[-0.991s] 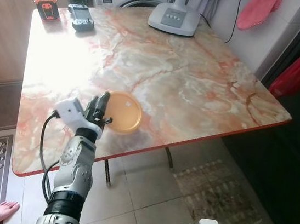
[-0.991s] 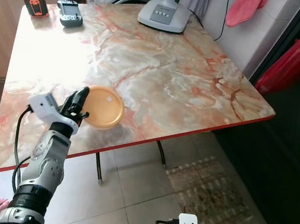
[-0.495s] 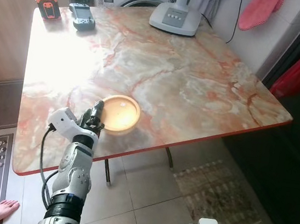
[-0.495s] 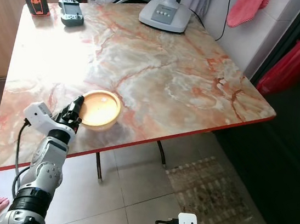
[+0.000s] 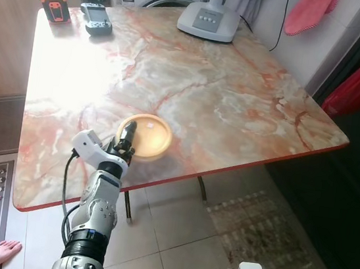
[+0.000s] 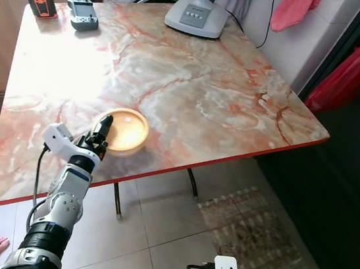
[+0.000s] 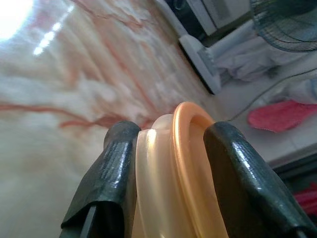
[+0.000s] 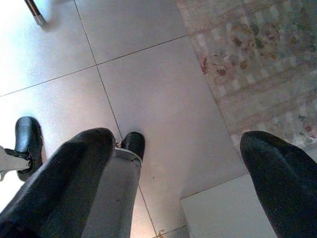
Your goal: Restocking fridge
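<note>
Left jaws clamped on orange bowl (image 5: 145,136) rim, marble table (image 5: 225,94), right jaws apart

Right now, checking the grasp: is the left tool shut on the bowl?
Yes: the left tool pinches the orange bowl's rim between both fingers.

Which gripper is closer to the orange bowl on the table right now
Left. The left gripper is shut on the orange bowl at its near rim; the right gripper hangs open over the floor.
</note>
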You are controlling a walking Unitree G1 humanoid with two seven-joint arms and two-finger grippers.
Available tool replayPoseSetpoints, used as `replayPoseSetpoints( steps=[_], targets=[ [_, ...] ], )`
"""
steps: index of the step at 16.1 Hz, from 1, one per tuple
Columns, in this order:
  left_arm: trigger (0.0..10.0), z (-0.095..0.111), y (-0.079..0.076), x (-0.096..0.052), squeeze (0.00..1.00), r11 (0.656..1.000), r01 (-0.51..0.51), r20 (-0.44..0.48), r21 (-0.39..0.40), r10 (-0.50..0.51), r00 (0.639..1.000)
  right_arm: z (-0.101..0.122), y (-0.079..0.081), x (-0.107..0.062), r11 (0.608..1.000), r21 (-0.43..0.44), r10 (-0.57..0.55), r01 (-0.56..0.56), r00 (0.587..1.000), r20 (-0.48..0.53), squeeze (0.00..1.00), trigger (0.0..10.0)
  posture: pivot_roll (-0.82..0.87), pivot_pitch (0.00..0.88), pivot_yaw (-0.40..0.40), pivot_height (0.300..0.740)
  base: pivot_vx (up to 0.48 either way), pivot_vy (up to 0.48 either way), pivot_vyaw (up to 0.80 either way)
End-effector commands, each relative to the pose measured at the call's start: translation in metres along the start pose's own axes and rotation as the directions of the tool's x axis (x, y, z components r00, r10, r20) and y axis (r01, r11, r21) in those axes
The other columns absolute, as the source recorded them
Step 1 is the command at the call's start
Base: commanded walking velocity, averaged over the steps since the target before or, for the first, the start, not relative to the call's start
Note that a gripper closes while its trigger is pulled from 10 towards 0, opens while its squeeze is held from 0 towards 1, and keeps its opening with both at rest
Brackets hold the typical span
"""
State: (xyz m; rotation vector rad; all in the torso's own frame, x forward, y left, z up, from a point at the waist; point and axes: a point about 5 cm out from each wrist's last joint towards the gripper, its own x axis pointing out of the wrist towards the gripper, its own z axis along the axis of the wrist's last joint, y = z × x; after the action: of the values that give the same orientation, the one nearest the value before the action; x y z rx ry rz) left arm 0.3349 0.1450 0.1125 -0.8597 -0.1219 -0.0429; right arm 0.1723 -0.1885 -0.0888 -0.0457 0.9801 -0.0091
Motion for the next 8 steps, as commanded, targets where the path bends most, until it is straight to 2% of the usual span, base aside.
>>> replayPoseSetpoints(
  steps=[1, 2, 3, 4, 5, 8],
  targets=[
    [10.0, -0.0052, -0.0058, 0.0023, 0.0, 0.999, 0.03, -0.026, -0.012, -0.031, 0.999, -0.0037, -0.003, -0.0009, 1.0, -0.007, -0.01, 0.01, 1.0, -0.008, 0.0, 10.0, 0.03, 0.103, -0.076, 0.74, 0.0, 0.0, 0.0],
    [10.0, -0.0061, -0.0074, 0.0031, 0.94, 0.999, 0.036, -0.03, -0.017, -0.037, 0.999, -0.0036, -0.003, -0.0009, 1.0, -0.008, -0.01, 0.01, 1.0, -0.008, 0.0, 10.0, 0.03, 0.103, -0.076, 0.74, 0.0, 0.0, 0.0],
    [10.0, -0.0076, -0.0085, 0.0045, 1.0, 0.999, 0.036, -0.036, -0.017, -0.037, 0.999, -0.0037, -0.0029, -0.001, 1.0, -0.007, -0.011, 0.011, 1.0, -0.008, 0.0, 10.0, 0.03, 0.103, -0.076, 0.74, 0.0, 0.0, 0.0],
    [10.0, -0.009, -0.0086, 0.0051, 0.95, 0.999, 0.034, -0.042, -0.014, -0.034, 0.999, -0.0038, -0.003, -0.001, 1.0, -0.007, -0.01, 0.01, 1.0, -0.008, 0.0, 10.0, 0.03, 0.103, -0.075, 0.74, 0.0, 0.0, 0.0],
    [10.0, -0.0116, -0.0091, 0.006, 0.0, 0.999, 0.036, -0.056, -0.005, -0.036, 0.998, -0.0038, -0.003, -0.001, 1.0, -0.007, -0.01, 0.01, 1.0, -0.007, 0.0, 10.0, 0.03, 0.104, -0.075, 0.74, 0.0, 0.0, 0.0],
    [10.0, -0.0141, -0.0091, 0.0073, 0.0, 0.999, 0.037, -0.066, -0.01, -0.038, 0.997, -0.0036, -0.0029, -0.001, 1.0, -0.008, -0.01, 0.01, 1.0, -0.006, 0.0, 10.0, 0.03, 0.105, -0.074, 0.74, 0.0, 0.0, 0.0]
  ],
)
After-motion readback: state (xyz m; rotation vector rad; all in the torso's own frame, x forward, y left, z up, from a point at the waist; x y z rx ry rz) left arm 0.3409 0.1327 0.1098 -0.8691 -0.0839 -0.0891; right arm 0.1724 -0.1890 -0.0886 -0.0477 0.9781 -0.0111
